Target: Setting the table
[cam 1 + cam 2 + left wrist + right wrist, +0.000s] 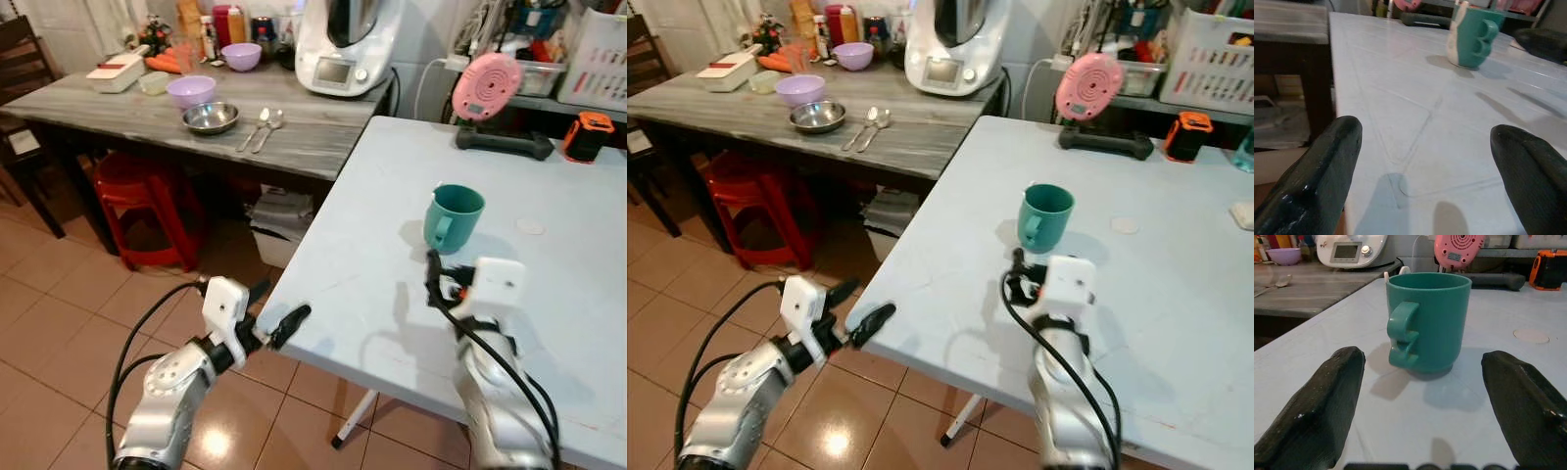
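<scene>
A teal mug (1429,320) stands upright on a pale blue counter (549,323), its handle turned toward the robot's right pincer (1420,406), whose two black fingers are spread wide on either side of the mug's line and hold nothing; the pincer hovers just short of the mug, apart from it. The left pincer (1435,166) sits at the near-left corner of the same counter, fingers likewise set well apart and empty, low above the surface; whether they touch it cannot be told. The mug's inside is partly visible from above. Behind it, near the counter's far edge, stand a pink round device on a black base (487,88) and an orange-and-black item (588,135). To the left, a grey wood-grain counter (118,117) carries a steel bowl (210,117), a lilac bowl (191,91) just behind it, a second lilac bowl (241,56) farther back, two spoons (263,125) lying side by side, and a white kitchen machine (343,44). A red stool (147,201) sits beneath it on a tan tiled floor (59,343).
</scene>
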Available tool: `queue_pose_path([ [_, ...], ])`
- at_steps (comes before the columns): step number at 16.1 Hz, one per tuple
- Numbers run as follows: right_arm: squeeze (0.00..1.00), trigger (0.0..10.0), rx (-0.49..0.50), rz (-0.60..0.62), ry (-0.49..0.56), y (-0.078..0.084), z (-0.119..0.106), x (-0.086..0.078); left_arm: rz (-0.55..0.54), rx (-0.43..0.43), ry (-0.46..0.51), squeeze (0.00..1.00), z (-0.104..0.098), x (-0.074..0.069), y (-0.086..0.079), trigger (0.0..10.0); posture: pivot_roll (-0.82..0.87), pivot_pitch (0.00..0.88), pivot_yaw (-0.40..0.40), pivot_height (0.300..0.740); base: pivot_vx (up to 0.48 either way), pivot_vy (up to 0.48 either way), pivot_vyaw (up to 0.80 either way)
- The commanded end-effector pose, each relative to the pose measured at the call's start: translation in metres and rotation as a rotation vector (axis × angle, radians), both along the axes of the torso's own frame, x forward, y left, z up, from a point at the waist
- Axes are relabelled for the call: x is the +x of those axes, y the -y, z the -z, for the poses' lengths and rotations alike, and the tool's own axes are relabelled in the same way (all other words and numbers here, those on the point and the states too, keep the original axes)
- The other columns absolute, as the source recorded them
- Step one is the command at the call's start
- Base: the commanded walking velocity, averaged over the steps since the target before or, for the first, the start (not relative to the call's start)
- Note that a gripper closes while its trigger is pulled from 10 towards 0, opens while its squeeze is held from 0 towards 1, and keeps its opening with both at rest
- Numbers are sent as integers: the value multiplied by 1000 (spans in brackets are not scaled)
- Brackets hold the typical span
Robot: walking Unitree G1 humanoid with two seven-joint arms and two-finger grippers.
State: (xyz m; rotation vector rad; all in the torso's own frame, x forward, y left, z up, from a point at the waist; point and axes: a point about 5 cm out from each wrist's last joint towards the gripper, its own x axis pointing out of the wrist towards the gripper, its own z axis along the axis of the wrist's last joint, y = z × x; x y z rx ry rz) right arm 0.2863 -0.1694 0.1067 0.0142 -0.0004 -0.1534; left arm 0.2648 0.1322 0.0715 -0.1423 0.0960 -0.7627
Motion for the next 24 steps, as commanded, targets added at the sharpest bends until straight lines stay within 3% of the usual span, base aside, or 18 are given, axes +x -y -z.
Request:
queue_pose_path([
  [1,0,10000,-8,6,21,-2,-4,6,31,12,20,0,-5,0,2,10000,-50,0,15,740,0,0,0],
  [7,0,10000,-50,42,19,-4,-6,29,80,12,20,0,-7,-6,3,10000,-39,0,21,740,0,0,0],
  [18,0,10000,-76,77,29,3,-13,62,65,45,69,0,-8,-4,5,10000,-26,0,23,740,0,0,0],
  [24,0,10000,-94,101,-12,7,-4,65,66,44,73,0,-10,-7,6,10000,-9,0,16,740,0,0,0],
])
